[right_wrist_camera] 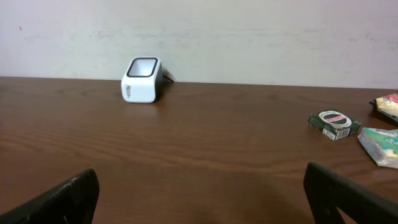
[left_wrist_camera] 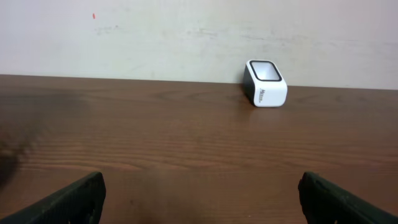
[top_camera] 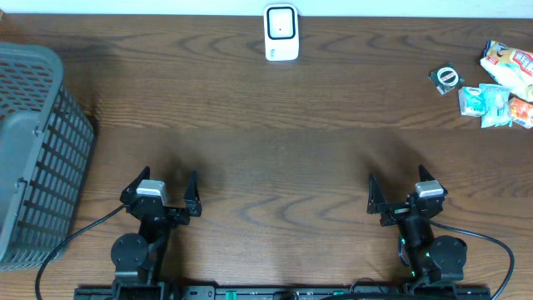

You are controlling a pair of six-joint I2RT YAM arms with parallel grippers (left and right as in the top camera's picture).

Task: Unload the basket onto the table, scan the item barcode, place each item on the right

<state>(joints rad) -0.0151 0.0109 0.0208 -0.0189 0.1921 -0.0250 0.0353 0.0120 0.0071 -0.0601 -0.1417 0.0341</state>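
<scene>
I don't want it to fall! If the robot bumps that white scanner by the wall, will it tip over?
Probably not easily: the white scanner looks squat with a broad flat base, so it would likely slide on the smooth table. Its shell looks like hard plastic, so stiff, not squishy.

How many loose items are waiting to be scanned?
4 at least, clustered far right: a dark packet, a teal packet, a white-and-red bag and an orange packet at the frame edge. The teal one may be two; more may lie out of frame.
</scene>
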